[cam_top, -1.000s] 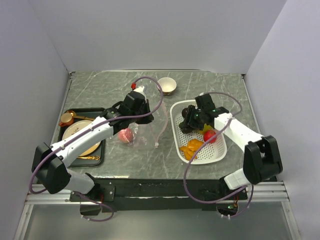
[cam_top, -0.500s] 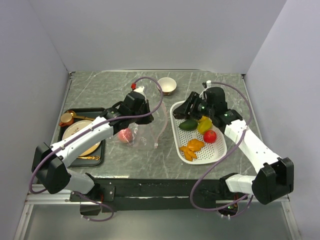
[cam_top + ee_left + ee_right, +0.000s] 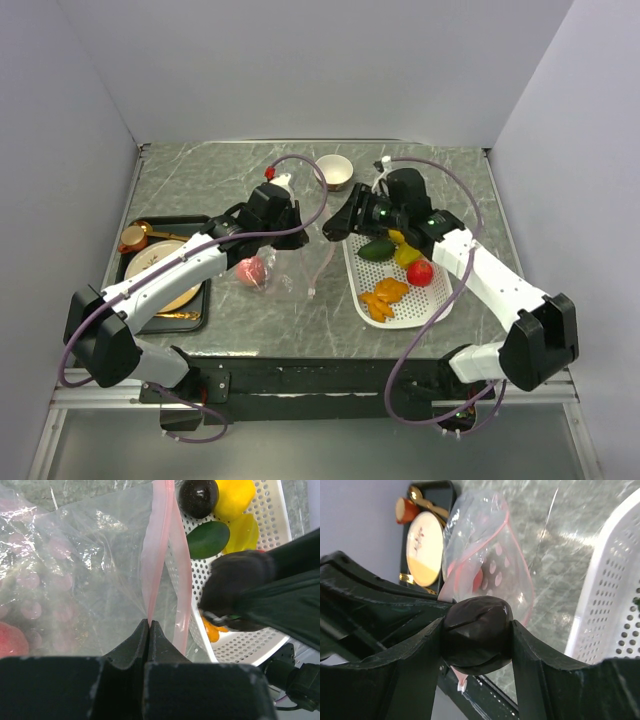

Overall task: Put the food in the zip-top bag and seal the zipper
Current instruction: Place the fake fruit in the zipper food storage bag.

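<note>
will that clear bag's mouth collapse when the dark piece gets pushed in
Quite likely: the zip-top bag looks thin and crinkled, so likely floppy and light. Its zipper is pinched at one spot by the left gripper, so a push may fold or slide it.

One white perforated plastic basket [image 3: 425,305] sits on the tabletop [image 3: 200,180]. Inside it lie one green toy piece [image 3: 375,248], two yellow toy pieces [image 3: 235,495], one red toy piece [image 3: 420,272], one dark brown round toy piece [image 3: 198,497] and, as far as can be told, two orange toy pieces [image 3: 383,297]. A second dark brown piece [image 3: 477,635] hangs just left of the basket. Also left of the basket are one clear crinkly plastic bag [image 3: 90,570] holding one pink-red toy piece [image 3: 252,271], and one black tray [image 3: 200,305] carrying one cream-white plate [image 3: 427,545], one gold cup [image 3: 133,238] and two gold utensils [image 3: 178,315]. Behind the basket stands one pale bowl [image 3: 335,172].
</note>
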`<state>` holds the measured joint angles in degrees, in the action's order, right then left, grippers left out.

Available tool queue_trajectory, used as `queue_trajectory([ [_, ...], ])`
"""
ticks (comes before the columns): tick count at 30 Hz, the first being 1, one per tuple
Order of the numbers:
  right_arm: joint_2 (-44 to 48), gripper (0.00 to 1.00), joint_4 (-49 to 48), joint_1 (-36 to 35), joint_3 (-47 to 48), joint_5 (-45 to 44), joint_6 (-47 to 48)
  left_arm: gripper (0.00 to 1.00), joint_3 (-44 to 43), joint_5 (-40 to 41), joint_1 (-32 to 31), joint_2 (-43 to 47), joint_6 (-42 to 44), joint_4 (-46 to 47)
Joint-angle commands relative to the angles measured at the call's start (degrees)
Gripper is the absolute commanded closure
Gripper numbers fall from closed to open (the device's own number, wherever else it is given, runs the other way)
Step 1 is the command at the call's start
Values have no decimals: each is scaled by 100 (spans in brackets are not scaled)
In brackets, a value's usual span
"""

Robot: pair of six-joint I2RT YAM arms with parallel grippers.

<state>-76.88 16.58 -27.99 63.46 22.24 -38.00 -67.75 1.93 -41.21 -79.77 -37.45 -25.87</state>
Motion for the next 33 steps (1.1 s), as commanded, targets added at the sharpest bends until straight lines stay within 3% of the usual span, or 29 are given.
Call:
queue_trajectory([
  [1,-257,64,170,-268,456,-114,170,99,-187,-149,8,136,159,82],
  [13,-679,60,496,-558,790,-431,345,99,-256,-290,8,321,98,135],
  [16,-714,53,522,-594,834,-536,398,99,-309,-246,8,356,98,91],
  [23,-829,21,619,-585,1054,-545,372,99,-327,-264,17,471,80,73],
  [26,-723,14,618,-594,1063,-659,381,99,-336,-237,8,471,89,47],
  [29,-548,7,793,-594,1063,-1053,425,99,-309,-211,8,497,89,20],
  [33,-162,0,1259,-541,976,-2213,303,99,-222,-211,8,559,63,64],
])
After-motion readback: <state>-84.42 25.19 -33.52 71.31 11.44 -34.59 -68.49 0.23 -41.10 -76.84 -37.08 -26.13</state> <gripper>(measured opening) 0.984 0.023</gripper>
